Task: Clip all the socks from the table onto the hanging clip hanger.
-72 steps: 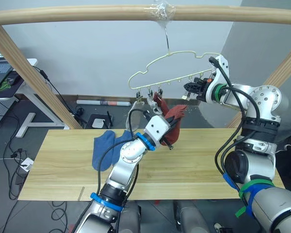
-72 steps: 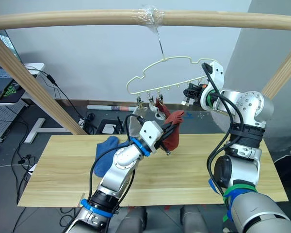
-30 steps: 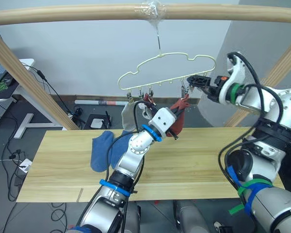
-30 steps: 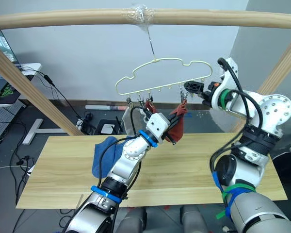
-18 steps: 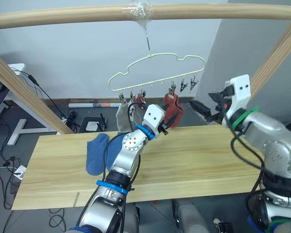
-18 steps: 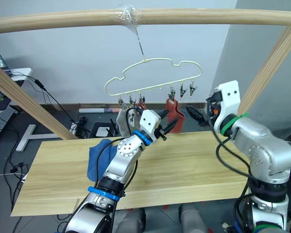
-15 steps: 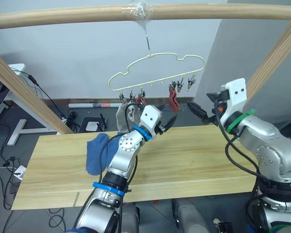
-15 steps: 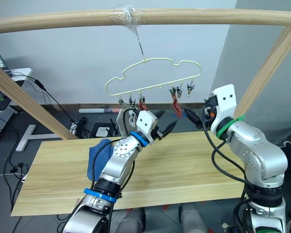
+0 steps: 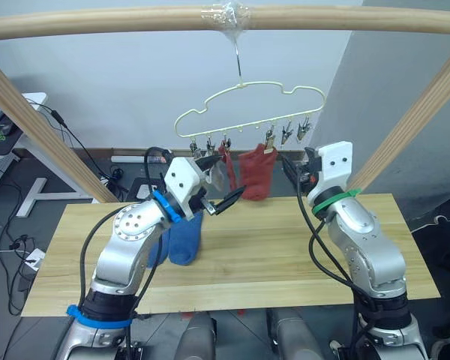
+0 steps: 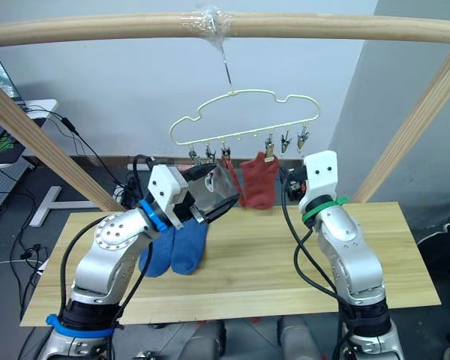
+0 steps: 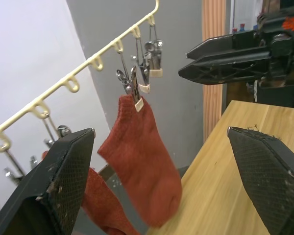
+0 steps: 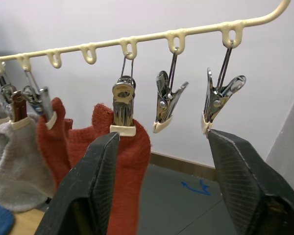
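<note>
Hanging from the pole (image 9: 135, 22), the hanger (image 9: 247, 112) carries four socks: two grey (image 12: 12, 149) at our left — one largely hidden behind our left gripper (image 9: 220, 180) — then two red (image 9: 255, 171) beside them. Two blue socks (image 10: 172, 251) lie on the table (image 9: 285, 255) under our left arm. Our left gripper is spread wide and empty, just beside the hung socks. Our right gripper (image 11: 230, 51) is released too, near the two bare clips (image 12: 193, 105) at the right end — touching nothing.
</note>
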Tool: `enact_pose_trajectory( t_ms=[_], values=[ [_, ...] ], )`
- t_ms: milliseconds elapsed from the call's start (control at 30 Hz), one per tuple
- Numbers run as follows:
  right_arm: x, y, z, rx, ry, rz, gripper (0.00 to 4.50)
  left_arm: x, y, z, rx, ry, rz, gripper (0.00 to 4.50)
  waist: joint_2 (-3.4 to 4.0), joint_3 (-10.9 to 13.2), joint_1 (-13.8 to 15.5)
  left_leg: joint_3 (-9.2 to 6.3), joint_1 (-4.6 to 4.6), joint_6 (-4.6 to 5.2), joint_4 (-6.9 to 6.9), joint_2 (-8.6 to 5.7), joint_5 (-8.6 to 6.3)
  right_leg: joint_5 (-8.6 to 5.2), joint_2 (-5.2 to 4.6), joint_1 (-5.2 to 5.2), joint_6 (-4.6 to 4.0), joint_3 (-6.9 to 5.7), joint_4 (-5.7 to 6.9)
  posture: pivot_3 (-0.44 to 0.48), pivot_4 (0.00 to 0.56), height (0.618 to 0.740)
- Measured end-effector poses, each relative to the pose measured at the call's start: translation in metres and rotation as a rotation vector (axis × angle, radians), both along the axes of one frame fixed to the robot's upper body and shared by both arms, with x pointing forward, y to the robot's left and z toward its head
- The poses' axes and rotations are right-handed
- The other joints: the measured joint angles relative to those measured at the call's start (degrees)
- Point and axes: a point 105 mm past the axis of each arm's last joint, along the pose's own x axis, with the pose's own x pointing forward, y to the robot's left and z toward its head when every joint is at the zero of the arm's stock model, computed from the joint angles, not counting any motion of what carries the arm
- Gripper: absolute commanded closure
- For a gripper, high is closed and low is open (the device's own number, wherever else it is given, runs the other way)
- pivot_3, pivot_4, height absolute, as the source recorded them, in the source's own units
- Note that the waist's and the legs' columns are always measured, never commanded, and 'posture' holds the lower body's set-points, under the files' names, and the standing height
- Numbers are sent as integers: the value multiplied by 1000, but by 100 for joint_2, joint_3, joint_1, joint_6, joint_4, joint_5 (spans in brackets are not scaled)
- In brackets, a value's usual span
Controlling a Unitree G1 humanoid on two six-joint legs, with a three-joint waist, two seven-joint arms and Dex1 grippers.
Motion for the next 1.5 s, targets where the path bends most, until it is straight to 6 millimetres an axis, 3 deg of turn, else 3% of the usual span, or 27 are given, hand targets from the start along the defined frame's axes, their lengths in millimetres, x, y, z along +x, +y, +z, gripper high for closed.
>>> enact_pose_trajectory(
  t_ms=[67,167,567,767,933,1500],
  values=[
    [2,-1,-1,-5,-4,-12,2857,-4,-1,-1,-1,5,-4,0,0,0,9,2,0,0,0,0,0,0,0,0,-1,2,-1,94,212,740],
    [5,-1,-4,-11,0,-23,2857,-7,0,-6,0,30,-1,0,0,0,17,-1,1,0,0,0,0,-1,0,0,-4,-1,2,107,204,740],
    [27,6,-5,-16,-15,-43,2857,-7,-3,3,-7,12,6,0,0,0,22,0,0,0,0,0,0,1,0,0,-5,0,2,121,211,740],
    [45,14,3,-17,-44,-55,2857,-7,-5,9,-6,-10,-1,0,0,0,23,0,3,0,1,0,0,2,0,0,-6,0,6,132,216,740],
    [58,11,-2,-20,-27,-89,2857,-6,-4,11,-6,-9,3,0,0,0,31,1,1,0,0,0,0,3,0,0,-8,1,4,132,216,740],
    [64,16,6,-8,-57,-97,2857,-3,-5,31,-32,-48,6,0,0,0,30,0,2,0,1,0,0,4,0,0,-9,0,8,131,223,740]
  ],
)
